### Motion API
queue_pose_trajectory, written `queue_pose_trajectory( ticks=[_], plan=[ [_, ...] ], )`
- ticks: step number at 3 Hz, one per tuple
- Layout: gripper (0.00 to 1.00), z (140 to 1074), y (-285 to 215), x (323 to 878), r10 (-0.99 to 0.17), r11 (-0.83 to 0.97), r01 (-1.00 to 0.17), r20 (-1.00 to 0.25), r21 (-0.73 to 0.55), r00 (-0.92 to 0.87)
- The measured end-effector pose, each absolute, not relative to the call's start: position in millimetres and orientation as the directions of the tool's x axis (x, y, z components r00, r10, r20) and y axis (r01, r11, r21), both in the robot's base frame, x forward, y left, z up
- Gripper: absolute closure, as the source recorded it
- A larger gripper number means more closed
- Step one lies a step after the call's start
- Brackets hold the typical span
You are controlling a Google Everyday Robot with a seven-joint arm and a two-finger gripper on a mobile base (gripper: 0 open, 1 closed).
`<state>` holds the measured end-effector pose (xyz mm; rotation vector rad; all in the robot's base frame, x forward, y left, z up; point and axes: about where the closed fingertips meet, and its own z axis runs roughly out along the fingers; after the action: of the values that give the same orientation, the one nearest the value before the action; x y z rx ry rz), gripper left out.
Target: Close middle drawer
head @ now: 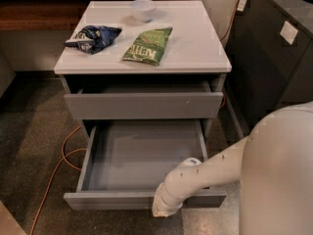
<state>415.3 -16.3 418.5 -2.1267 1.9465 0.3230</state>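
Note:
The middle drawer (142, 155) is pulled far out of the grey cabinet, and its wide, shallow tray shows nothing inside. Its flat front panel (107, 199) is the nearest part to me. My gripper (164, 208) is at the end of the white arm (230, 163), low against the front panel just right of its centre. The wrist hides how it meets the panel. Above, the taller drawer front with a pale speck (142, 105) stands slightly out from the cabinet.
On the cabinet top (195, 48) lie a green chip bag (148, 45), a blue chip bag (93, 35) and a white bowl (144, 9). An orange cable (58, 165) runs on the floor to the left. A dark cabinet (264, 48) stands close on the right.

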Motion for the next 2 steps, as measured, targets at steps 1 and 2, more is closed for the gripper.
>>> queue_pose_trajectory(
  ticks=[1, 2],
  plan=[
    [1.0, 414.8, -30.3, 442.4, -0.948, -0.038, -0.997, -0.313, -0.06, 0.055],
    [1.0, 414.7, -30.8, 442.1, -0.948, -0.037, -0.997, -0.314, -0.061, 0.054]
  ],
)
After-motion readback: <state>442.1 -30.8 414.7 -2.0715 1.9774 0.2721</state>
